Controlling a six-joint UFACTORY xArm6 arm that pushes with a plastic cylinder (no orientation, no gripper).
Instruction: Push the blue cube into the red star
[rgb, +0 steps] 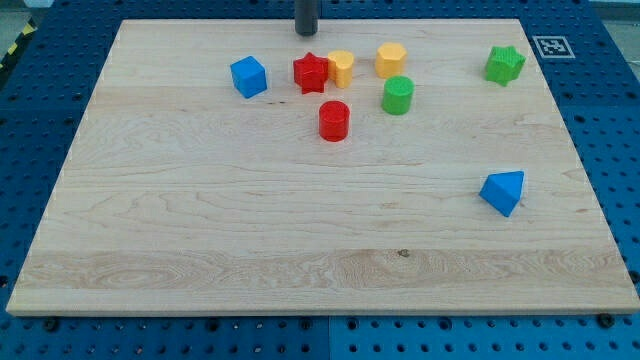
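The blue cube (248, 76) sits on the wooden board near the view's top, left of centre. The red star (311, 72) lies a short way to its right, with a gap of bare wood between them. The star touches a yellow block (341, 67) on its right side. My tip (306, 32) is the end of the dark rod at the view's top edge. It stands just above the red star in the view, and up and to the right of the blue cube, touching neither.
A red cylinder (334, 120) lies below the star. A green cylinder (397, 95) and a second yellow block (391, 59) lie to the right. A green star (505, 64) is at the top right, and a blue triangular block (503, 192) at the right.
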